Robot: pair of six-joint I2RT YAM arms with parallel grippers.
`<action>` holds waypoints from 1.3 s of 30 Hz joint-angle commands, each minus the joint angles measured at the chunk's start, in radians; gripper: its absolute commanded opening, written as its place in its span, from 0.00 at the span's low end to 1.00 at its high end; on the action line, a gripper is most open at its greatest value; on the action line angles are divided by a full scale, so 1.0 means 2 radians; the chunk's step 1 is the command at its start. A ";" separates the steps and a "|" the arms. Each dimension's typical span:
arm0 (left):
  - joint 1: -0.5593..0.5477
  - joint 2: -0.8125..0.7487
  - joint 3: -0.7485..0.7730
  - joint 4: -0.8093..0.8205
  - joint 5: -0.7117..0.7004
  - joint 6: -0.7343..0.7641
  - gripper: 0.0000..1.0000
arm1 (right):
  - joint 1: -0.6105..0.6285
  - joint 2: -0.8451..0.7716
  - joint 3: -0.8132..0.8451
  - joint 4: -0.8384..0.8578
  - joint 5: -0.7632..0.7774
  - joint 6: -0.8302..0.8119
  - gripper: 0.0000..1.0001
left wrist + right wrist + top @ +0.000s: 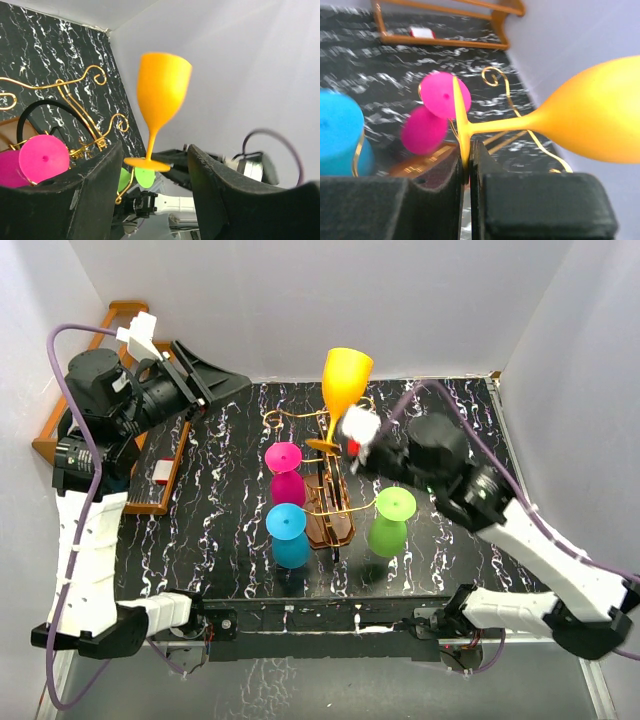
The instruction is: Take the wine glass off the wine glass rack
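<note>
Right gripper [352, 437] was clamped on the foot of the orange glass [345, 380], held upright over the rack's [330, 515] far end. Lift-off looked basically done. Next move probably needed a carry to bare table, dodging the green glass [390, 525]. Left gripper [203, 372] hung half open, far left.

**Wine glass** [346, 380]: orange, smooth, plastic by the look; soft sheen, bowl slightly translucent.
**Wine glass rack** [329, 524]: brown wooden base, smooth finish; thin gold wire arms, metal, glossy.
**Pink glass** [286, 472], **blue glass** [290, 536], **green glass** [389, 526]: opaque, smooth, satin surface, seemingly plastic.
**Tabletop** [225, 530]: black with white marble veining, smooth, faint sheen.
**Shelf** [440, 40]: orange-brown wood, smooth, lightly varnished.
**Left hand** [155, 150], **right hand** [468, 156]: black fingers, matt, finely grainy surface.
</note>
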 commanded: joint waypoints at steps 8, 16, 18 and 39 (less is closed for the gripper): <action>-0.001 0.075 0.117 -0.101 0.059 -0.030 0.50 | 0.079 -0.088 -0.146 0.160 0.187 -0.610 0.08; -0.002 0.085 0.154 -0.138 0.070 -0.037 0.50 | 0.101 -0.064 -0.139 0.073 0.214 -0.728 0.08; -0.002 0.081 0.151 -0.146 0.069 -0.036 0.50 | 0.102 -0.069 -0.138 0.055 0.207 -0.744 0.08; -0.001 0.065 0.089 -0.204 0.080 0.007 0.49 | 0.117 -0.034 -0.115 0.076 0.185 -0.764 0.08</action>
